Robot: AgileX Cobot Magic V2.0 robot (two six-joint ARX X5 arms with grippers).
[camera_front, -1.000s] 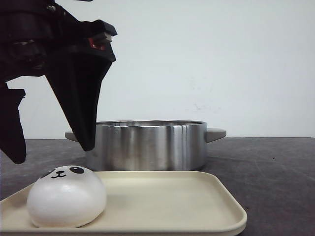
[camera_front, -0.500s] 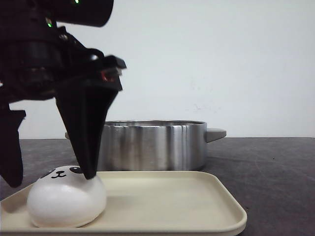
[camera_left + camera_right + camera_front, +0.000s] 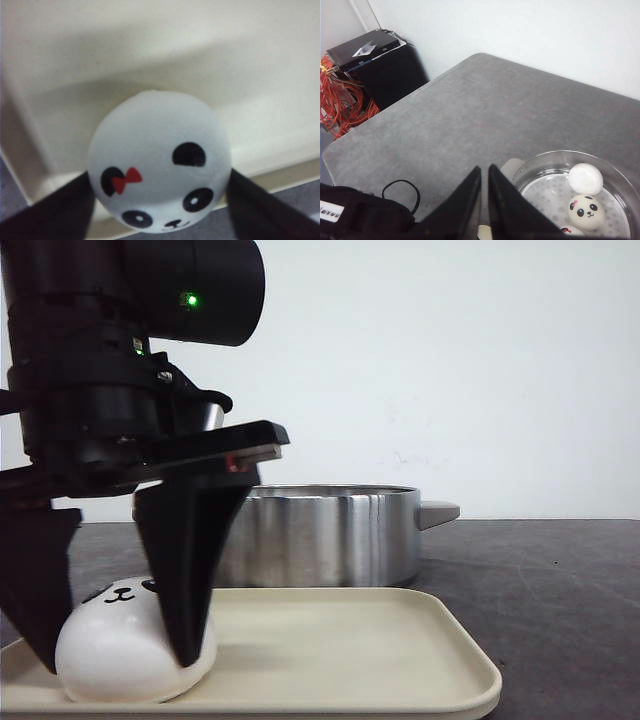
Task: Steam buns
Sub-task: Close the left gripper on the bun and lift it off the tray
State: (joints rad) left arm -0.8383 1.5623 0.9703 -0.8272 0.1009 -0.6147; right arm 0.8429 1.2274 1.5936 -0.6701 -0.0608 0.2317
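Note:
One white panda-faced bun [image 3: 120, 635] sits at the left end of the cream tray [image 3: 380, 640]. My left gripper [image 3: 115, 665] is open and low over it, one black finger on each side of the bun, very near its flanks. The left wrist view shows the same bun [image 3: 160, 145] with a red bow between my fingers [image 3: 65, 210]. My right gripper [image 3: 485, 169] is shut and empty above the table, not seen in the front view. The steel pot [image 3: 310, 535] holds three more buns: a plain-looking one [image 3: 586, 178], a panda face [image 3: 590, 212], and one at the frame edge [image 3: 570, 231].
The pot stands just behind the tray, handles [image 3: 440, 512] sticking out sideways. The right wrist view shows the pot's rim [image 3: 560, 156], a black box [image 3: 375, 55] with orange cables [image 3: 340, 95] beyond the table edge, and a black cable loop [image 3: 400, 192].
My left gripper has come down from above the tray until its fingers straddle the bun. The bun and the pot have not moved.

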